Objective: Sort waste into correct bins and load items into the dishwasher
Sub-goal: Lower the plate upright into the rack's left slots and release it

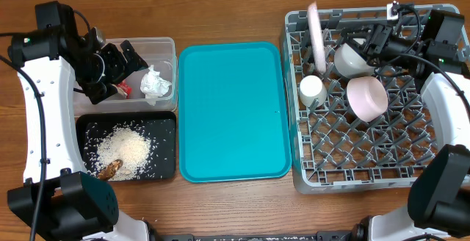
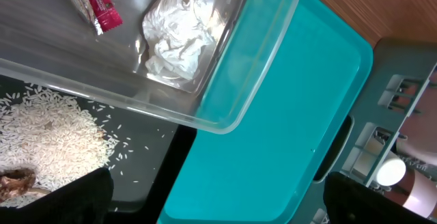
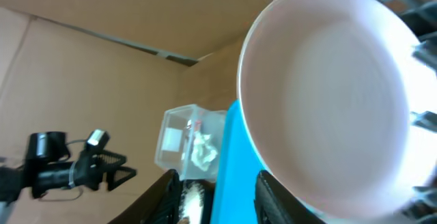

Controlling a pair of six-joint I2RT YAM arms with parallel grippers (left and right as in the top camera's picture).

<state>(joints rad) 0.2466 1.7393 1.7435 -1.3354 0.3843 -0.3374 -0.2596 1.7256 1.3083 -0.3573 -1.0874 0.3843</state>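
My left gripper [image 1: 123,61] hovers open and empty over the clear bin [image 1: 165,46], which holds a crumpled white tissue [image 1: 154,83] and a red wrapper [image 1: 123,89]. Both also show in the left wrist view, the tissue [image 2: 179,36] beside the wrapper [image 2: 95,2], and the fingers [image 2: 218,203] are spread wide. The black bin [image 1: 165,123] holds rice [image 1: 125,149] and a brown scrap [image 1: 110,169]. My right gripper [image 1: 369,42] is open over the dish rack [image 1: 352,178], next to a whitish bowl [image 1: 351,59]. A pale pink plate [image 3: 328,94] fills the right wrist view beside the fingers [image 3: 218,197].
A bare teal tray [image 1: 231,109] lies between the bins and the rack. The rack also holds an upright pink plate [image 1: 316,35], a white cup [image 1: 312,90] and a pink bowl [image 1: 367,98]. A cardboard wall stands beyond the table.
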